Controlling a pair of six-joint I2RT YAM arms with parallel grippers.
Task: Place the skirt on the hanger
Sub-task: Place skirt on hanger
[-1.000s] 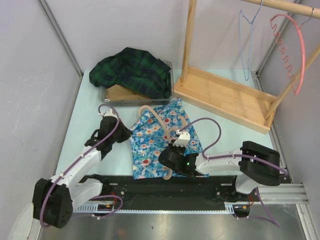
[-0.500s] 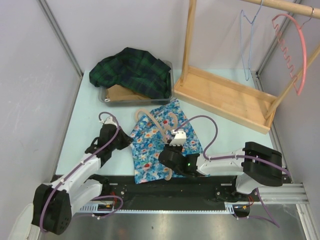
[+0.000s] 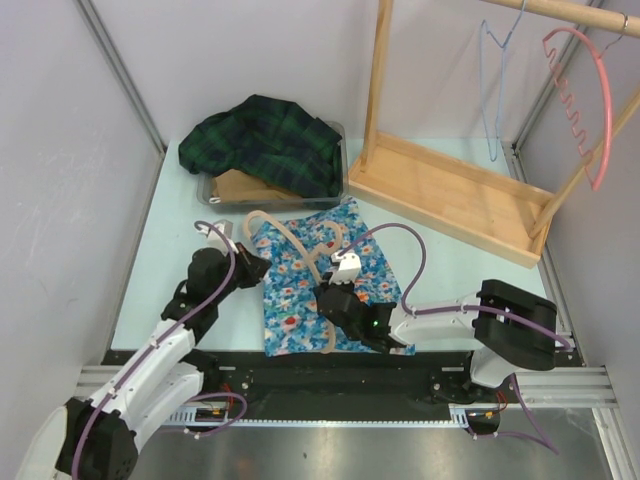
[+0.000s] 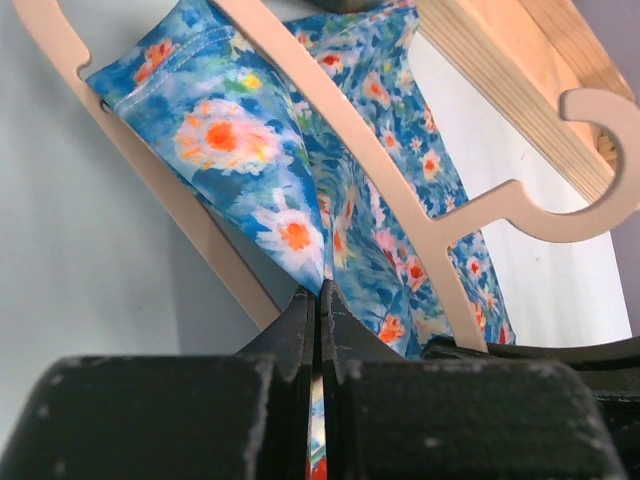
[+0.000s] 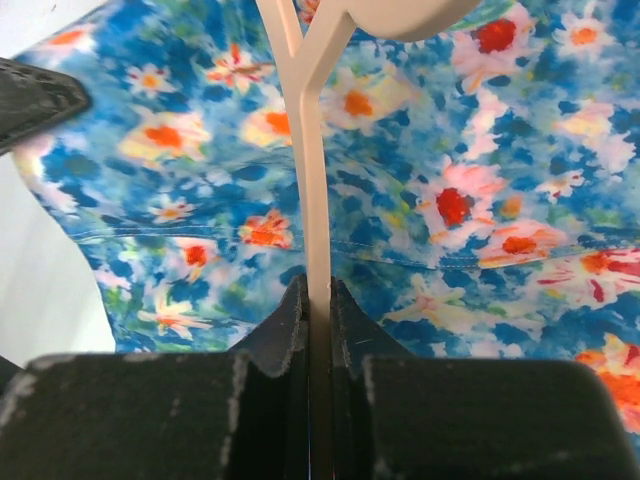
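Note:
The blue floral skirt lies flat on the table in front of the arms. A beige wooden hanger lies across its upper part, both arms outside the waist opening. My left gripper is shut on the skirt's left waist edge; in the left wrist view the fabric runs into the closed tips, with the hanger passing above. My right gripper is shut on the hanger's thin bar, over the skirt, with its tips clamping the bar.
A grey tray at the back holds a dark green plaid garment and a tan item. A wooden rack's base stands at the back right, with a blue wire hanger and a pink hanger on its rail.
The hanger's left arm has slid left and back, now reaching past the skirt's top left corner. Both grippers have moved slightly closer together with the waist edge and the hanger.

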